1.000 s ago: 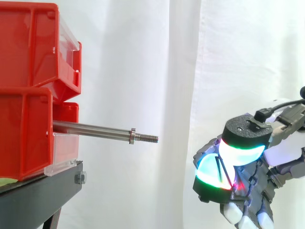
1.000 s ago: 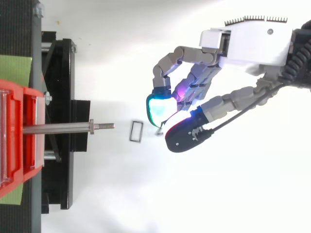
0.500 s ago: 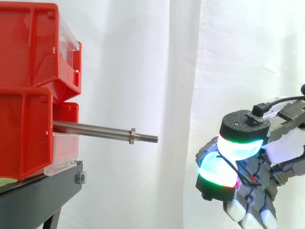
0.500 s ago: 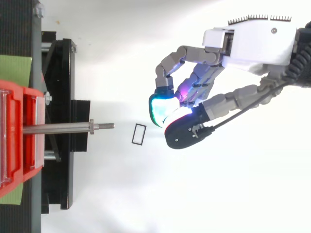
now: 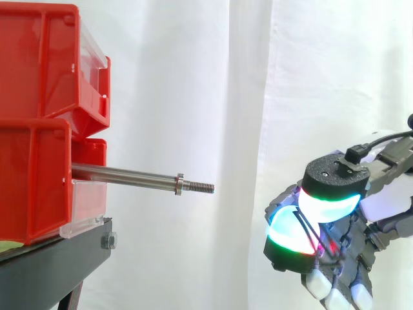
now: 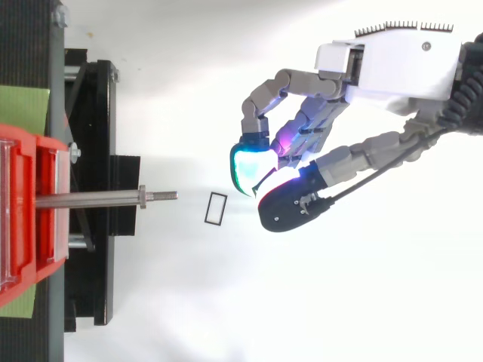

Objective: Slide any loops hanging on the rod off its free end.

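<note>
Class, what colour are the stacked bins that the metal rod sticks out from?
The bins are red; the side view shows them best.

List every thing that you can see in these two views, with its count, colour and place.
bins: two, red, stacked on the stand at the left.
rod: one, silver, sticking out level from the bins; nothing hangs on it.
loop: one, dark, rectangular, lying just past the rod's free end.
stand: one, black, under the bins.
green sheet: one, green, on the stand under the bins.
curtain: one, white, behind everything.
robot hand: one, grey and white, right of the loop, fingers curled, holding another thin black loop between its fingertips.
</note>
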`<action>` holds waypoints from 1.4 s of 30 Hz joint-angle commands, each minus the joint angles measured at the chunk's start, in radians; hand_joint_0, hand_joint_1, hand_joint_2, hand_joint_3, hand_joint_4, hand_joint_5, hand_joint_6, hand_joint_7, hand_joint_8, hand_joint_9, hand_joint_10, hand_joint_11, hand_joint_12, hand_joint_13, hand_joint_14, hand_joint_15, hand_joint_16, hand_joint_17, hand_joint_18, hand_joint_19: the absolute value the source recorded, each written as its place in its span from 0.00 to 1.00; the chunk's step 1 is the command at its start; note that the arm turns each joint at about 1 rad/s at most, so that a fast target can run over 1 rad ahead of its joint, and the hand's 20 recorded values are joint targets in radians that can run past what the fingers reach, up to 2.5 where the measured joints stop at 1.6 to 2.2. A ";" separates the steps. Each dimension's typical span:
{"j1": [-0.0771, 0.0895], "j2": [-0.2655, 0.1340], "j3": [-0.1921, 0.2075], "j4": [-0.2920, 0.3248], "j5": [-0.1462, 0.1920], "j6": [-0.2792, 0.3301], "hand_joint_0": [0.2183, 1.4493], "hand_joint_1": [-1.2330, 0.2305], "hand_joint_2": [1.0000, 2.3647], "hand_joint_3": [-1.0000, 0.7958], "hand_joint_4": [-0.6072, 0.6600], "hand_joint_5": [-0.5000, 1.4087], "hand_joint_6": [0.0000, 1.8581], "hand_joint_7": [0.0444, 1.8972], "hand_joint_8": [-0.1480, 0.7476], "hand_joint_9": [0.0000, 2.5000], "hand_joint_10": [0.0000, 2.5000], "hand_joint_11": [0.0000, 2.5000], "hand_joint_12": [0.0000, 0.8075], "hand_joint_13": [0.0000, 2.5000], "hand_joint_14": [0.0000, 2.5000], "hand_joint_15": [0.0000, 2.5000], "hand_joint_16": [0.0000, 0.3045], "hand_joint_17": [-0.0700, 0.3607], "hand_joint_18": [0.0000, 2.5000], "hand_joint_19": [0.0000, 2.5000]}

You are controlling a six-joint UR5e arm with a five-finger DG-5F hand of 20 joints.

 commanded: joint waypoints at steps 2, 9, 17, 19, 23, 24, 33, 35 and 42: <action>0.000 0.000 0.000 0.000 0.000 0.001 0.30 0.43 0.00 0.32 0.58 0.18 0.45 0.55 0.51 0.39 0.00 0.13 0.37 0.37 0.00 0.08 0.15 0.40 0.36 0.16; 0.000 0.000 0.000 0.000 0.000 0.001 0.31 0.45 0.01 0.34 0.57 0.18 0.45 0.55 0.51 0.40 0.00 0.13 0.38 0.37 0.00 0.08 0.15 0.40 0.36 0.16; 0.000 0.000 0.000 0.000 0.000 0.001 0.31 0.31 0.01 0.40 0.56 0.18 0.45 0.55 0.51 0.39 0.00 0.13 0.38 0.36 0.00 0.08 0.15 0.40 0.36 0.16; 0.000 0.000 0.000 0.000 0.000 0.001 0.31 0.29 0.01 0.40 0.56 0.17 0.46 0.54 0.50 0.38 0.00 0.13 0.37 0.36 0.00 0.08 0.15 0.40 0.35 0.16; 0.000 0.000 0.000 0.000 0.000 0.001 0.32 0.27 0.01 0.39 0.56 0.17 0.46 0.54 0.49 0.37 0.00 0.13 0.37 0.35 0.00 0.08 0.15 0.40 0.35 0.15; 0.000 0.000 0.000 0.000 0.000 0.001 0.32 0.27 0.01 0.39 0.56 0.17 0.46 0.53 0.49 0.37 0.00 0.13 0.37 0.35 0.00 0.08 0.15 0.39 0.35 0.16; 0.000 0.000 0.000 -0.002 0.000 0.001 0.30 0.41 0.01 0.34 0.58 0.18 0.45 0.56 0.50 0.40 0.00 0.12 0.37 0.36 0.00 0.08 0.15 0.40 0.35 0.16; 0.000 0.000 0.000 -0.003 0.000 0.001 0.30 0.44 0.01 0.34 0.59 0.18 0.45 0.56 0.50 0.40 0.00 0.13 0.37 0.36 0.00 0.08 0.15 0.40 0.35 0.16; 0.000 0.000 0.000 -0.005 -0.001 0.002 0.31 0.48 0.01 0.34 0.61 0.19 0.44 0.58 0.51 0.42 0.00 0.13 0.38 0.36 0.00 0.08 0.15 0.39 0.35 0.17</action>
